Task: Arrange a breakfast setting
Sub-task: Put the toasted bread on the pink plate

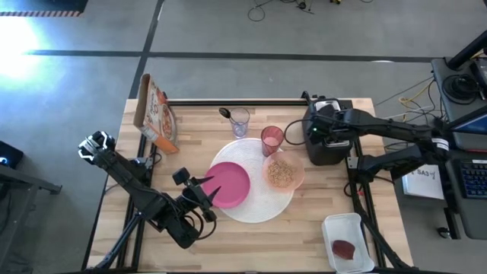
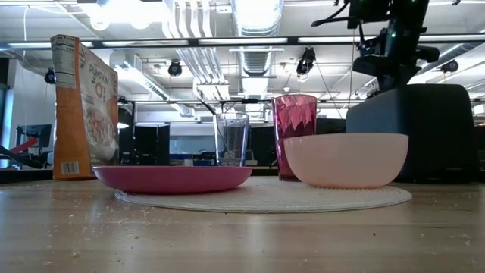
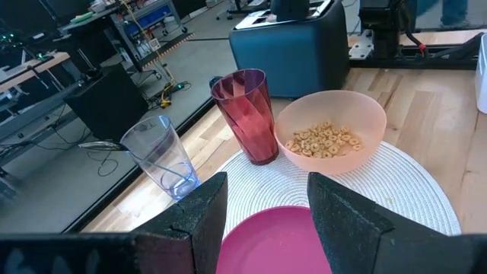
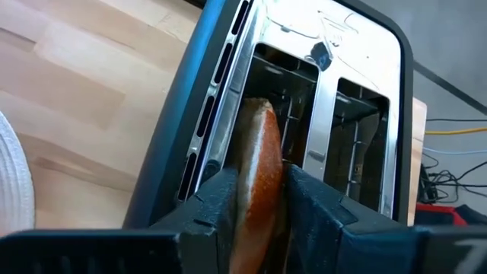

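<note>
A white round mat carries the magenta plate and the peach bowl, which holds cereal. Behind them stand the pink cup and the clear glass, with the spoon leaning in it. The orange cereal box stands upright at the far left. My left gripper hovers open over the plate's near-left rim. My right gripper is above the dark toaster, shut on a browned slice of bread. My right gripper pinches the slice of bread between its two fingers, one on each flat face. The fingers slant down from above the toaster. The slice stands on edge, its far end at the toaster's left slot.
A white tray with a dark red-brown piece in it lies at the near right corner. Bare wood shows along the table's near edge and between the box and the mat.
</note>
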Motion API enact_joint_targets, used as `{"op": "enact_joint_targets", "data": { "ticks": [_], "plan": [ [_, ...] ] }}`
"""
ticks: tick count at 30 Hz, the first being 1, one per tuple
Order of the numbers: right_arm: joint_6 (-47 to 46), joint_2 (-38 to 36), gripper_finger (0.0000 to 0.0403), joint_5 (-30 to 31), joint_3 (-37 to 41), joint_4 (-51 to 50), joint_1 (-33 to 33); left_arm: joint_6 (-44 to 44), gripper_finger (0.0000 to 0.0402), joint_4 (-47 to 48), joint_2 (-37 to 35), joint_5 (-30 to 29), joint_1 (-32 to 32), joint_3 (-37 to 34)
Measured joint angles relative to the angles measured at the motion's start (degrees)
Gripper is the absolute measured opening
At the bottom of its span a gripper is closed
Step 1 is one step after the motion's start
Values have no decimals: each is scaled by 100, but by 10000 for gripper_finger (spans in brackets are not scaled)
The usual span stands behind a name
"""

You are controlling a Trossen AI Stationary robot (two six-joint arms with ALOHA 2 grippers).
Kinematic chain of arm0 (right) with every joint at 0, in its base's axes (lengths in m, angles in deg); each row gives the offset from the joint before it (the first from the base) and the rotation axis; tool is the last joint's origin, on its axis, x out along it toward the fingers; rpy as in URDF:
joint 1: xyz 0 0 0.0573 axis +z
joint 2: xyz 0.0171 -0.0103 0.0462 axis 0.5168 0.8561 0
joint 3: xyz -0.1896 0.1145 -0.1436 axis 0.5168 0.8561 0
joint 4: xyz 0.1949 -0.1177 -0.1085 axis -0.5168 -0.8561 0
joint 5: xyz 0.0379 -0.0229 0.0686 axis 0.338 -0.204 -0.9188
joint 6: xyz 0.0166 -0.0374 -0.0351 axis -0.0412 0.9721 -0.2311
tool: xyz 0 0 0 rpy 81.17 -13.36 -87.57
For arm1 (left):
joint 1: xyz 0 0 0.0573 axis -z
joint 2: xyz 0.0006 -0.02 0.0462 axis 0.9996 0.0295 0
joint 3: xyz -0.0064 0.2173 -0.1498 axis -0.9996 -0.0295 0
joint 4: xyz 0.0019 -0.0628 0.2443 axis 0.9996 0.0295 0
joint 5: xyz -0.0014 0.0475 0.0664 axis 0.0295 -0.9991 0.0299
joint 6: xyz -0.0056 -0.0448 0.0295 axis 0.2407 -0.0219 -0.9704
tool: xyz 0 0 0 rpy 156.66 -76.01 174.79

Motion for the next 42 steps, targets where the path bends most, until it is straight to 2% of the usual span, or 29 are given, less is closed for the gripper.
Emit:
{"op": "enact_joint_targets", "data": {
  "ticks": [11, 27, 34, 42],
  "plan": [
    [62, 179, 68, 0, 13, 2, -1, 0, 166, -63, 0, 1, 0, -81],
    [302, -212, 39, -160, -291, -96, -1, 0, 166, -97, 0, 0, 0, -81],
    [392, -223, 38, -68, -577, -138, -1, 0, 166, -111, 0, -2, 0, -81],
    [623, -223, 38, -2, -1267, -304, -1, 2, 166, -159, 0, -9, 0, -81]
  ]
}}
